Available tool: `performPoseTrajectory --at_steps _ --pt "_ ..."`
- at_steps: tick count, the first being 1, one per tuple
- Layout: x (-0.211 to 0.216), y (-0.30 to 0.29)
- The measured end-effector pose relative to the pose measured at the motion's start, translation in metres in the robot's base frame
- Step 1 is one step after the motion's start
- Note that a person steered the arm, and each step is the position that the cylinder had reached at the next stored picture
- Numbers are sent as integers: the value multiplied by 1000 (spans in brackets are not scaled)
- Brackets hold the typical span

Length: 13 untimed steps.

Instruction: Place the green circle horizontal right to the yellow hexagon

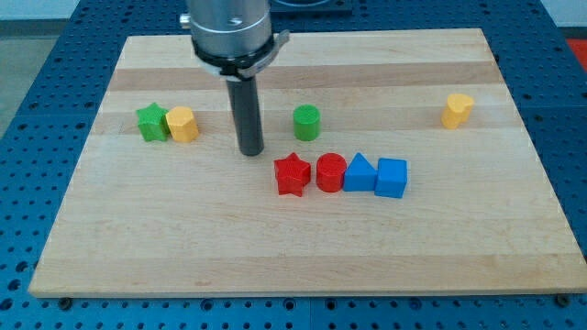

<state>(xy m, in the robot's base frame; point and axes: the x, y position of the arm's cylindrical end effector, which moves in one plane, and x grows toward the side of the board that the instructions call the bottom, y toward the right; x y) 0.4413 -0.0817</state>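
Note:
The green circle [306, 122] stands near the middle of the wooden board [303, 257]. A yellow block that looks like the hexagon [183, 124] sits at the view's left, touching a green star [152, 122] on its left. My tip [250, 151] rests on the board between the yellow hexagon and the green circle, a little lower than both. It is closer to the circle and touches neither.
A second yellow block, heart-like [457, 110], sits at the view's right. Below the green circle runs a row of blocks: a red star [292, 174], a red circle [330, 172], a blue triangle [359, 173] and a blue cube [392, 178].

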Motion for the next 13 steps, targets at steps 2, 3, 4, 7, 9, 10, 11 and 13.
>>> performPoseTrajectory --at_steps 2,3,4,7,9,10,11,13 --pt "-20 47" --pt "-25 91" --pt "-25 120" --pt "-66 85" --pt "-62 8" --pt "-104 21" --pt "-119 -16" --pt "-99 -57"
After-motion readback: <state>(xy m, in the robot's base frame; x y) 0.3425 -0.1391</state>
